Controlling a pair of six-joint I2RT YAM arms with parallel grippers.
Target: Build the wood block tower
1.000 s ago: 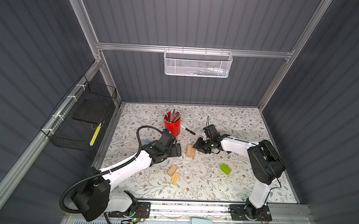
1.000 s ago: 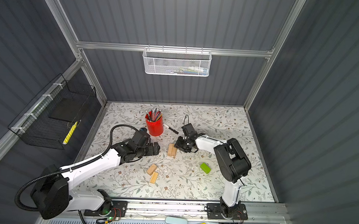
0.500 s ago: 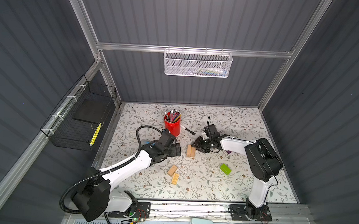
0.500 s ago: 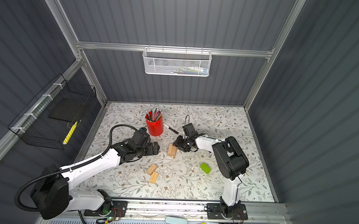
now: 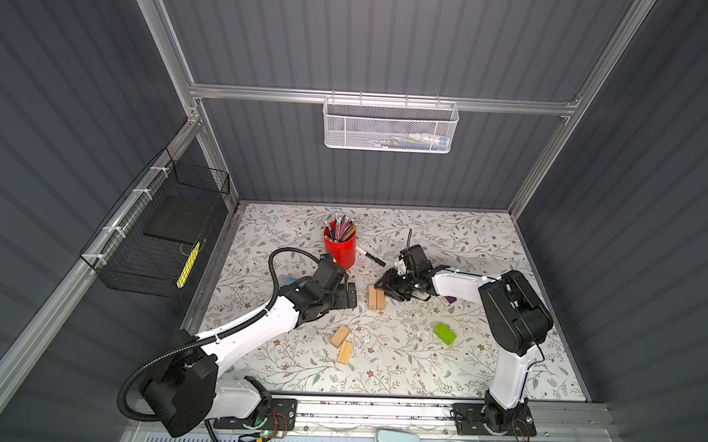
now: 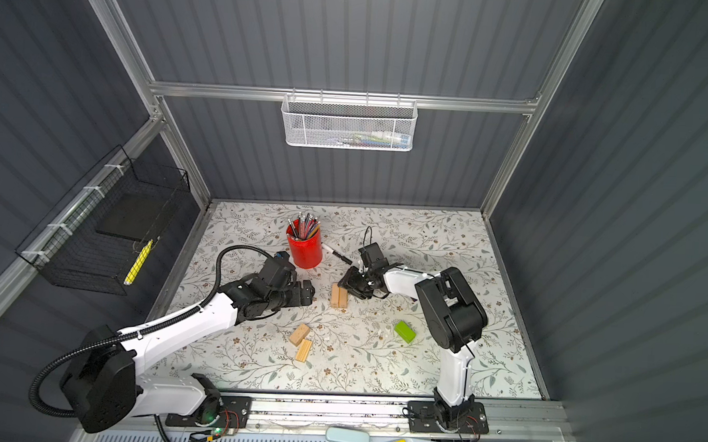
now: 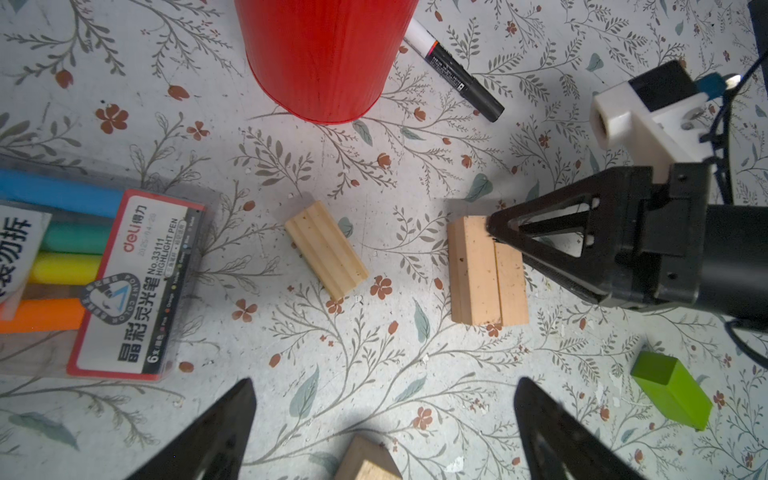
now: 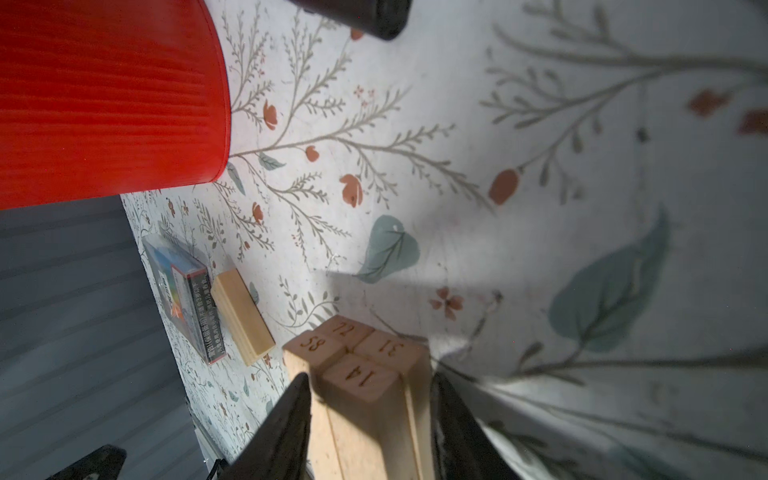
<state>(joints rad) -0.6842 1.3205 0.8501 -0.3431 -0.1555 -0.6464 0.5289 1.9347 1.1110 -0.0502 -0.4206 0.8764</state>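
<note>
Since a second ago my right arm (image 5: 514, 309) has swung its elbow slightly toward the middle of the surface (image 5: 488, 245), while the right jaws stay low at the tower (image 5: 376, 298), four pale blocks stacked two on two mid-surface. They are set part-way apart astride its top, and I cannot tell whether they press on the wood. My left arm (image 5: 255, 329) hovers near the red pencil cup (image 5: 339, 252), left jaws spread wide and empty; the green block (image 5: 445, 333) lies alone to the tower's right, two loose pale blocks (image 5: 340, 336) lie close together nearer the front, and the purple block (image 5: 450, 298) peeks from under the right forearm.
</note>
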